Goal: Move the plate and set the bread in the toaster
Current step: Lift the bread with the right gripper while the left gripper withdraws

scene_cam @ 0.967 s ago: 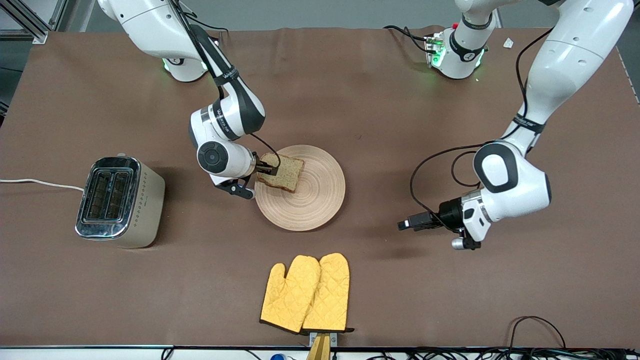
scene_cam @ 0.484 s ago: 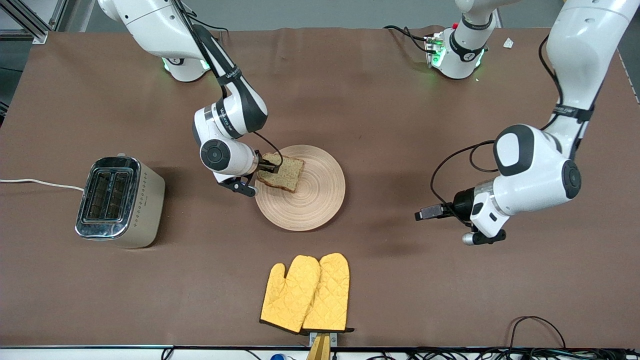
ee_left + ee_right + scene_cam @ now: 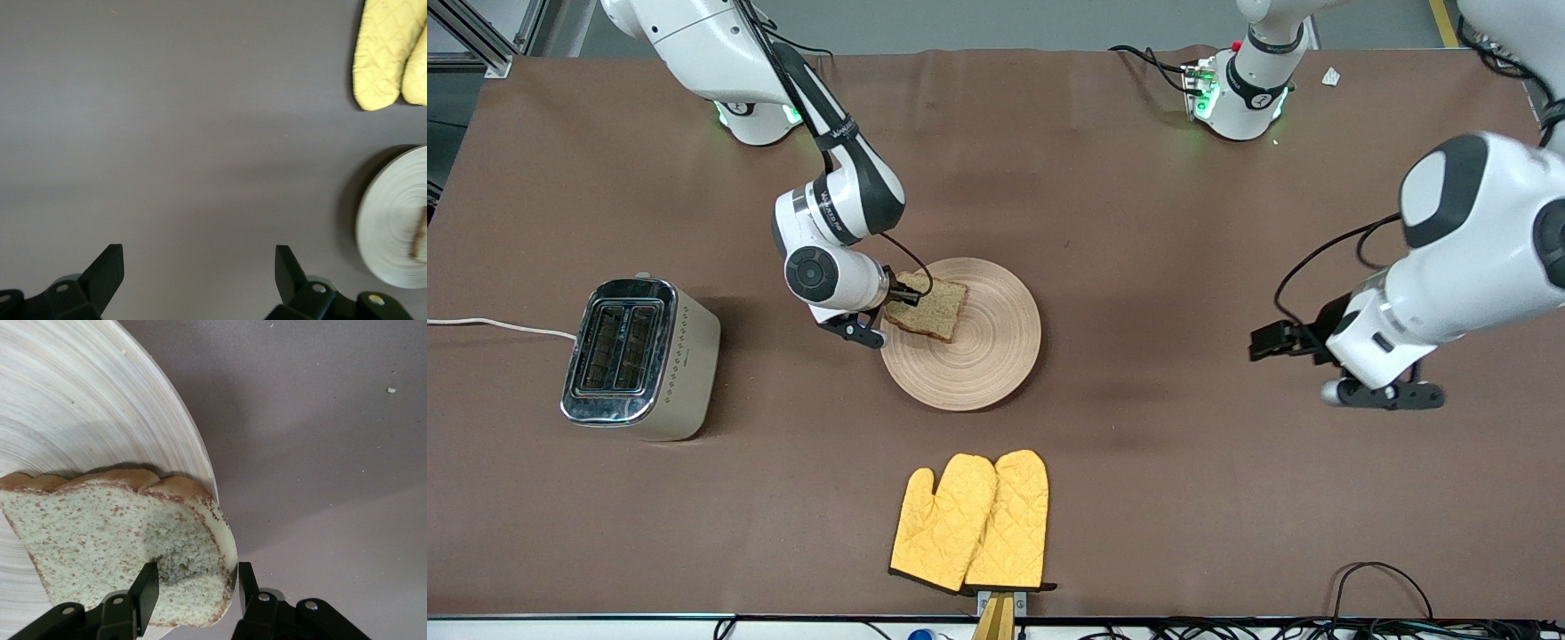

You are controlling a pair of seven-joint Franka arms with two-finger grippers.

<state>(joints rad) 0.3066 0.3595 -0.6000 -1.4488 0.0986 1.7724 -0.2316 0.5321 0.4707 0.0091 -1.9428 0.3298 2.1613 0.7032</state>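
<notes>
Since the plate [image 3: 960, 333] is wide, stiff and light, its rim is the place to take it; it carries only the bread [image 3: 927, 309], near the middle of the table. Both toaster [image 3: 640, 357] slots look empty. Soft and crumbly, the bread sits between the right gripper's [image 3: 193, 583] fingers at one corner. Over bare table, the left gripper [image 3: 200, 273] moves up and away, spread.

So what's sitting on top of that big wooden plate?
One slice of bread lies on the plate, near its rim, with the right gripper's fingers around its edge. The wood under the slice is covered.
</notes>
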